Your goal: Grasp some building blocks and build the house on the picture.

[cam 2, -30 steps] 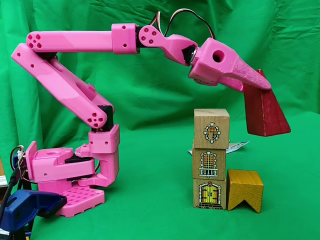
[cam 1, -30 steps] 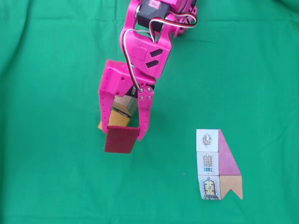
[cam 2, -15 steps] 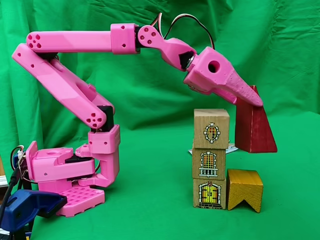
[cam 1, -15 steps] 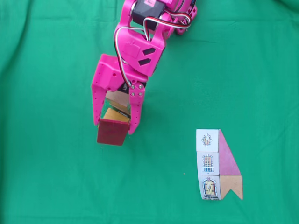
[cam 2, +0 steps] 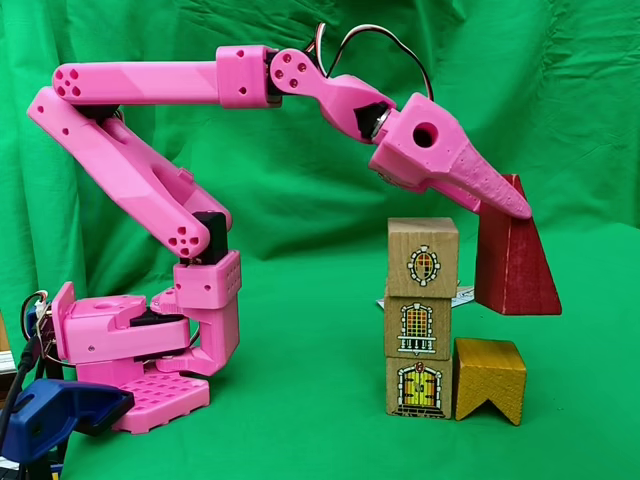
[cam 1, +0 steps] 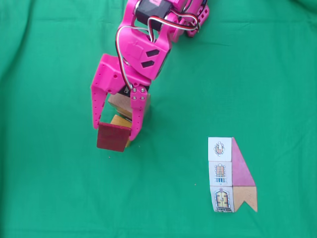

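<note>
1 dark red wedge is hanging in the air just right of the tower's top and above the orange-yellow notched block, clamped in the pink gripper. 3 tan cubes are standing stacked, showing 2 windows and 1 door, the orange-yellow block touching the lowest. 1 picture card is lying flat on the green cloth, well apart from the gripper.

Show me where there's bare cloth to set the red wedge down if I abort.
Bare cloth lies between the block stack and the picture card, and along the overhead view's left side. It is crowded under the gripper, where the red wedge hangs above the yellow notched block.
</note>
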